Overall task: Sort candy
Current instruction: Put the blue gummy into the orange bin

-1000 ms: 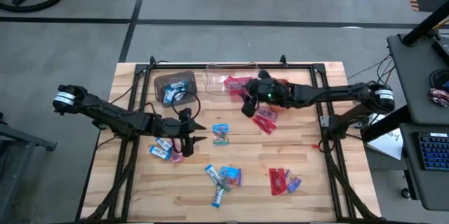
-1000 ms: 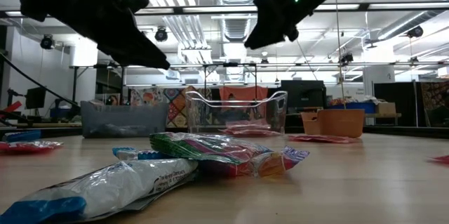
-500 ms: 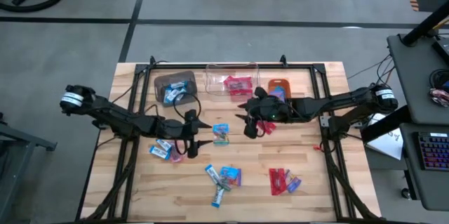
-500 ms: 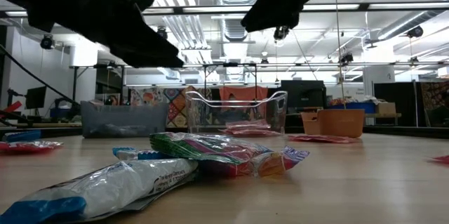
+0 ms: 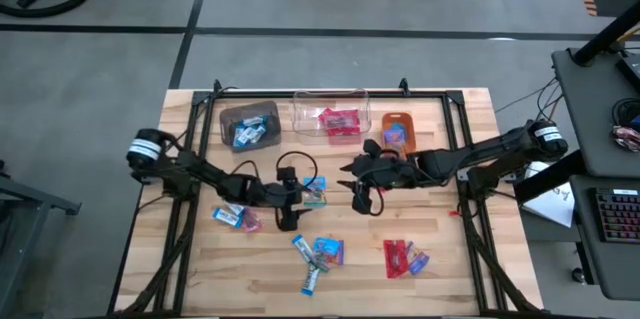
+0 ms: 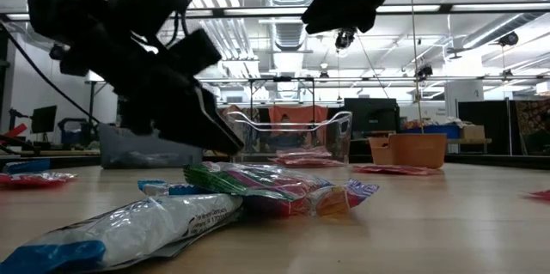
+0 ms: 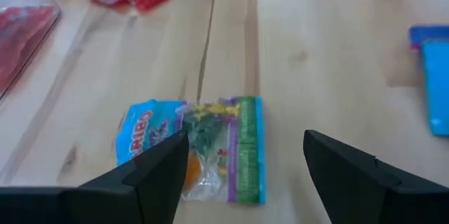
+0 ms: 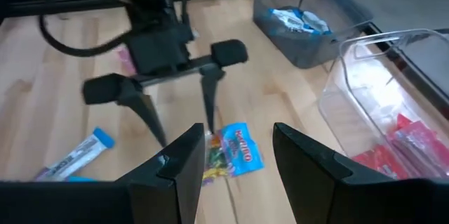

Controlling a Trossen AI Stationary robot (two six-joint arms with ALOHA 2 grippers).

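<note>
A blue, green and purple candy packet [image 5: 315,191] lies flat on the table's middle. My left gripper [image 5: 298,199] is open just left of it. In the left wrist view the packet [image 7: 210,147] lies between the two spread fingers, nearer one of them, and nothing touches it. My right gripper [image 5: 360,191] is open and empty, held higher, to the packet's right. Its wrist view shows the packet [image 8: 230,150] and my left gripper [image 8: 184,131] beyond its own fingers. More candy lies loose: blue and pink packets [image 5: 235,215], a blue cluster [image 5: 318,252], red and purple ones [image 5: 403,257].
Three bins stand in a row at the far side: a brown-grey one [image 5: 248,125] with blue candy, a clear one [image 5: 330,115] with red candy, an orange one [image 5: 397,129]. A black frame [image 5: 462,159] runs around the table. Bare wood lies at the near right.
My left gripper has gone toward the table's right edge and down, up to the blue, green and purple packet, staying open. My right gripper has come away from the clear bin toward the near edge, open and empty. The packet has not moved.
</note>
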